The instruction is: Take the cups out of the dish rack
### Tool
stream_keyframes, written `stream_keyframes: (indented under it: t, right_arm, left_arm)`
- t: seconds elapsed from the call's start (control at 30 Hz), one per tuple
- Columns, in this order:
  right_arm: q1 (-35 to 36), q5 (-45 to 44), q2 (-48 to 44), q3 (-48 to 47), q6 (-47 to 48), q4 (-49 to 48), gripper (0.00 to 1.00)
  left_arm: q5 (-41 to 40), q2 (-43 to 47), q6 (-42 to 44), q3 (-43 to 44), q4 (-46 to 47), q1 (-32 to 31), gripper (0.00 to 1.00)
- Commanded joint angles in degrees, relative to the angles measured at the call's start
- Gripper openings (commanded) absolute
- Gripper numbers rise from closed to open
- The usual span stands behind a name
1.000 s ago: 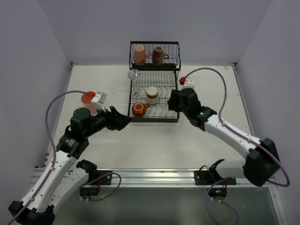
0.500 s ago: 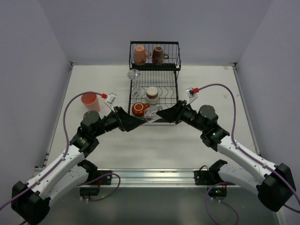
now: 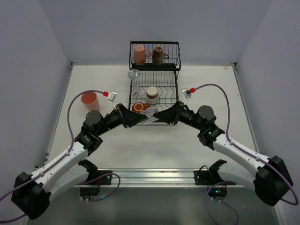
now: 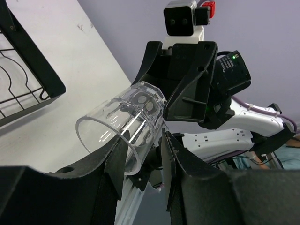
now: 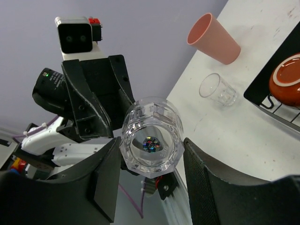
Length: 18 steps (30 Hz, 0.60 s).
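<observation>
Right wrist view: what fills the middle?
— A thick-based clear glass tumbler (image 5: 151, 126), faceted foot facing the lens, clamped in the right pincer (image 5: 151, 147) at the near edge of the black wire dish rack (image 3: 154, 43).
And the left pincer (image 4: 143, 145)?
— Its fingers press the same glass near its open rim. A matte salmon tumbler (image 5: 213, 37) and a small clear glass (image 5: 218, 89) sit on the tabletop (image 5: 243, 136).

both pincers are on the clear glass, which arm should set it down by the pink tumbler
Left, likely. The left pincer grips the clear glass at its open end, and the tumbler and small glass stand on the left arm's side. The right pincer would have to reach across.
</observation>
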<state>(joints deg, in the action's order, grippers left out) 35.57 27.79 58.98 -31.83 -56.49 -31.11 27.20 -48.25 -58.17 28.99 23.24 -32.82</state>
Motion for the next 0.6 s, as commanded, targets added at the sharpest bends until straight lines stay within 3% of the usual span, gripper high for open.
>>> stream_keyframes:
  t: [0.0,0.07,0.1,0.17,0.23,0.27,0.3,0.4,0.43,0.57]
  right_arm:
    - [0.2,2.6,2.1,0.3,-1.6,-4.7,0.3]
    - [0.2,2.8,2.7,0.5,-2.0,-5.9,0.3]
    - [0.2,3.0,3.2,0.4,-2.1,-5.9,0.3]
    - [0.1,3.3,3.6,0.3,-2.1,-5.9,0.32]
    - [0.2,3.3,3.9,0.4,-2.0,-5.3,0.43]
    - [0.2,3.3,3.8,0.4,-1.8,-5.0,0.5]
    - [0.1,3.2,3.3,0.4,-1.6,-4.5,0.69]
    - [0.2,2.1,1.0,-0.2,1.4,-0.4,0.91]
    - [0.1,1.6,0.1,-0.5,2.2,1.0,0.93]
    - [0.2,-2.7,-5.4,-1.0,6.6,10.5,0.97]
  left_arm:
    - [0.7,-0.9,-1.9,-0.4,7.8,-0.9,0.39]
    - [1.3,-1.5,-2.3,-0.5,8.8,-1.3,0.36]
    - [1.3,-1.3,-2.3,-0.4,8.8,-1.3,0.23]
    - [-0.5,-0.3,-1.2,-0.4,7.0,-1.4,0.13]
    - [-3.0,1.4,2.3,3.1,-0.1,-1.4,0.0]
    - [-4.1,1.9,4.0,4.9,-4.0,-1.4,0.0]
    - [-5.5,2.5,6.0,6.9,-8.0,-1.4,0.0]
    - [-10.7,2.4,14.7,16.9,-27.4,-1.3,0.0]
    - [-14.9,2.0,18.9,20.0,-37.5,-1.3,0.0]
    - [-25.4,-0.8,25.6,35.0,-59.9,-1.3,0.0]
